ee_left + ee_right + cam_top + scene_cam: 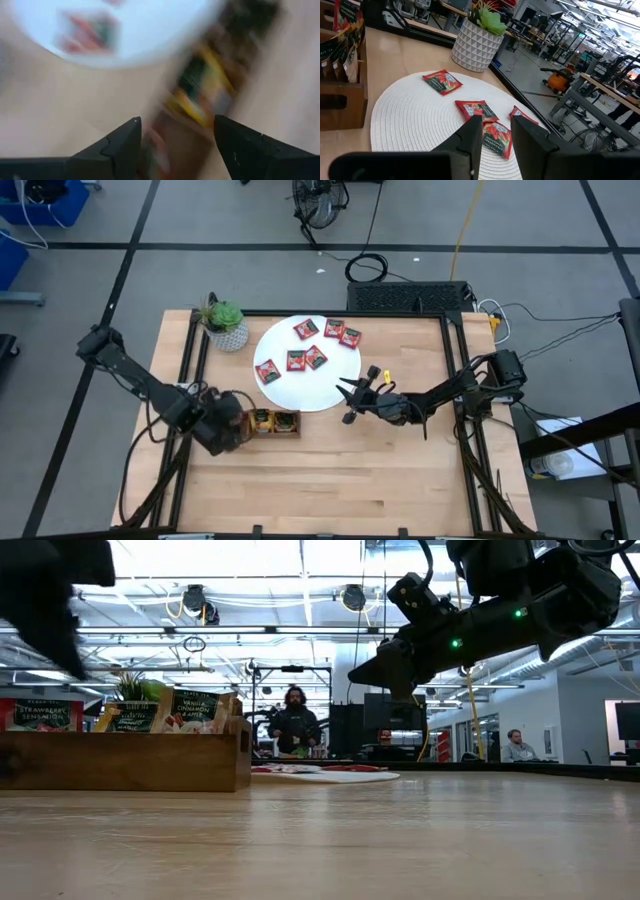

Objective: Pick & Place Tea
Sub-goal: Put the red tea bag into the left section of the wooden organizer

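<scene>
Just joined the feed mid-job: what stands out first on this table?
A white disc at the table's middle-back carries six red tea sachets. The right gripper sits at the disc's front-right edge, while the left gripper hovers open by the wooden tray in front of the disc. A potted plant stands beside the disc.

potted plant [224,323] beside white disc [300,385], wooden tray [272,423] near

Pale wooden table [380,480]. Bearing a white disc [300,385] centre-far, a potted plant [226,325] far left, a wooden tray [275,423] near left.
</scene>
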{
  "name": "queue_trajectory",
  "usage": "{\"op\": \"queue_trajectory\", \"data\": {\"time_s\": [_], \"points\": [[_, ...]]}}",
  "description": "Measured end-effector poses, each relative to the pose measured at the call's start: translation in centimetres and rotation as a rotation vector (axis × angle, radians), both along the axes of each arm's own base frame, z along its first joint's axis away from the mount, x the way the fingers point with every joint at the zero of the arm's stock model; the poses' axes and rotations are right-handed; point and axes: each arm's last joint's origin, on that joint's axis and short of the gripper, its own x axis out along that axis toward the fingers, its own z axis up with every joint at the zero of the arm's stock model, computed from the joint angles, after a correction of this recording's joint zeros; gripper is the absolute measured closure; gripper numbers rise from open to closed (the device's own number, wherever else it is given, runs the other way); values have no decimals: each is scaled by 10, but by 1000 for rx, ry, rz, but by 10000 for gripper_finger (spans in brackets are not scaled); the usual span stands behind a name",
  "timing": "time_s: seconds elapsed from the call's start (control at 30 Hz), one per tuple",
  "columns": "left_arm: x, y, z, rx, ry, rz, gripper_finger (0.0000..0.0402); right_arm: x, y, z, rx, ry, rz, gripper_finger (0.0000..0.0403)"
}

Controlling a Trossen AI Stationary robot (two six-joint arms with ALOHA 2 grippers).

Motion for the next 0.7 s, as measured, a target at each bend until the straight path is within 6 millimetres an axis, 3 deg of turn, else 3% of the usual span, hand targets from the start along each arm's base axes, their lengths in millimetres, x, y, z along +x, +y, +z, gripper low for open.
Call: {"op": "queue_trajectory", "data": {"time_s": [0.13,0.33,0.37,0.7], "points": [[14,-8,3,-185,131,-166,196,0,0,0,0,0,0,314],[26,-8,-14,-177,361,-258,370,0,0,0,-1,1,0,314],[26,-6,-16,-161,386,-246,385,0,0,0,-1,2,0,314],[30,4,-19,-106,406,-231,395,0,0,-1,-3,14,-1,314]]}}
